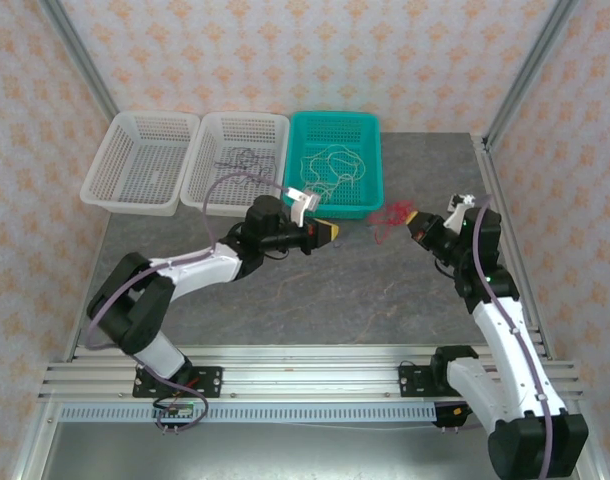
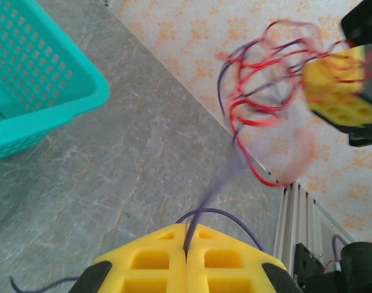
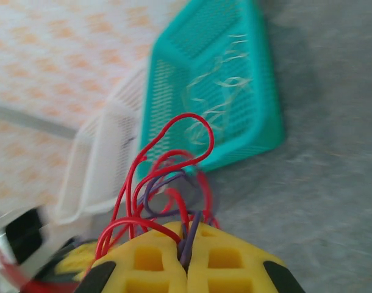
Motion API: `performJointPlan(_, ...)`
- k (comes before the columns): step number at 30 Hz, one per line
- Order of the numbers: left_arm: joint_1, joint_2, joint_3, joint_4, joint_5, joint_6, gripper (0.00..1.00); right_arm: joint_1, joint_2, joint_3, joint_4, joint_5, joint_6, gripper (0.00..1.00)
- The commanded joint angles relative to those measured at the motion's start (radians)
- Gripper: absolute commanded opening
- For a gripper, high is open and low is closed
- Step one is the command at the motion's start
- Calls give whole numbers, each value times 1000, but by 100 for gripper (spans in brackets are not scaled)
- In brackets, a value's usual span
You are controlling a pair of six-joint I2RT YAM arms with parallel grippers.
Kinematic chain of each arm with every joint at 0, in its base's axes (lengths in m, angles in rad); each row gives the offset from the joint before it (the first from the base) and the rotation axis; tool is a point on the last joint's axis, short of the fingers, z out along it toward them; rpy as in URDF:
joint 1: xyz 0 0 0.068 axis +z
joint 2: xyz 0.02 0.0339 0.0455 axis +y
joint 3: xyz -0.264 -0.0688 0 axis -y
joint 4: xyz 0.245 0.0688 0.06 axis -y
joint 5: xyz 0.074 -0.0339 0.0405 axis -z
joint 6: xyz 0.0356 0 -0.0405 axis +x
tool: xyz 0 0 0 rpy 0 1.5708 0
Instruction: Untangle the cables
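While your left claw [image 2: 186, 250] and right claw [image 3: 187, 253] are each clamping the thin dark purple wire [image 2: 216, 186], knotted with looping red wire [image 3: 185, 115] above the table [image 1: 315, 300] | done: cream-white wire [image 1: 330, 165] is lying in teal basket [image 1: 350, 208]

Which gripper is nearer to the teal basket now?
Left. The left gripper is just in front of the near rim of the teal basket, gripping the purple cable. The right gripper is farther, beyond its right front corner, gripping the purple cable.
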Motion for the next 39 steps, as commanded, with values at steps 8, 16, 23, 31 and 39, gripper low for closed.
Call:
performJointPlan(8, 68, -260, -130, -235, -165, 121, 0, -48, -5, -70, -216, 512, 78, 0)
performJointPlan(16, 175, -435, -166, -501, -401, 117, 0, -162, 9, -119, -234, 672, 154, 0)
performJointPlan(23, 232, -543, -186, -564, -386, 114, 0, -224, 35, -152, -167, 626, 175, 0)
performJointPlan(31, 339, -651, -204, -711, -543, 60, 0, -327, 77, -168, -235, 731, 233, 0)
performJointPlan(39, 419, -771, -243, -765, -557, -14, 0, -385, 106, -215, -134, 625, 268, 0)
